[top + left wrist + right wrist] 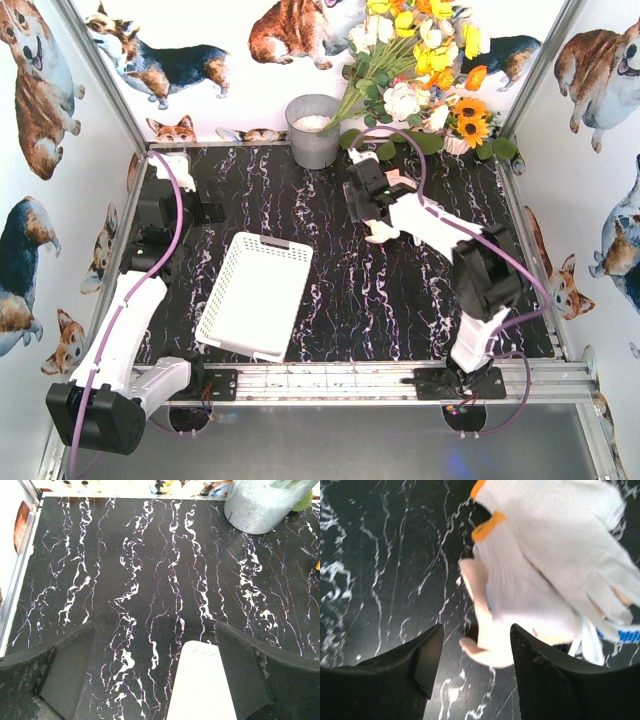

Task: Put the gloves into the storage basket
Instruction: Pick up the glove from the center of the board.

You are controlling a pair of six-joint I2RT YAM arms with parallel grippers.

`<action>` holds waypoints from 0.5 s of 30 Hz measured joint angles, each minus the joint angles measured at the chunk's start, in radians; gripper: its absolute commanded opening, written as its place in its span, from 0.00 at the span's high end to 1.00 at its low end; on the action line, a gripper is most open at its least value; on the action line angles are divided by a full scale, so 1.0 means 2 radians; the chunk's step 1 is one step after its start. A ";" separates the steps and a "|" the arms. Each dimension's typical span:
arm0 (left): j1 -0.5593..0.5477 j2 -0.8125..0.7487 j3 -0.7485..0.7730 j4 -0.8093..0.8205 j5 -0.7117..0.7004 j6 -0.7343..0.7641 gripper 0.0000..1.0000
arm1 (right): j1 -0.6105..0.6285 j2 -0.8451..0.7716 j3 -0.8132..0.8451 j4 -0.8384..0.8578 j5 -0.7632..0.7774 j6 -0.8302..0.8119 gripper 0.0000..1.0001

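Overhead view: black marble desk [330, 310] w/ white veining, walled on 3 sides by corgi-print panels [40, 100].

Counted:
- 1 white lattice storage basket [268, 243]
- 1 grey bucket [313, 140]
- 1 bunch of flowers [420, 60]
- 2 arms
- 1 heap of gloves [555, 545]: at least 2, one w/ orange trim [488, 525], one w/ blue trim [626, 636]. They overlap, so exact no. can't be told.

Basket sits left of ctr, skewed, one corner close to desk's front edge. Bucket stands at back edge, just left of ctr. Flowers fill back-right corner.

Gloves lie on desk right of ctr, toward back edge and near flowers. They are well apart from basket, w/ none in it. Bare marble lies btwn basket and heap, and btwn basket and bucket.

R claw [476, 630] is at heap's edge, jaws apart. A cream glove part lies in the gap, close to one pad, w/ dark desk showing at the other.

L claw [155, 630] is near back-left corner, jaws spread wide over bare marble. Desk's left edge is beside it.
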 measured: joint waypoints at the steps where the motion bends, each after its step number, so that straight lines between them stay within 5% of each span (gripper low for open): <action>1: 0.000 0.000 0.000 0.000 0.000 0.000 0.00 | 0.000 0.012 0.007 0.009 0.008 -0.007 0.46; 10: 0.000 -0.012 -0.001 0.003 0.006 -0.001 0.00 | 0.000 0.106 0.065 0.078 0.082 -0.082 0.69; 15: 0.000 -0.012 -0.004 0.006 0.008 -0.001 0.00 | 0.000 0.138 0.093 0.089 0.106 -0.121 0.93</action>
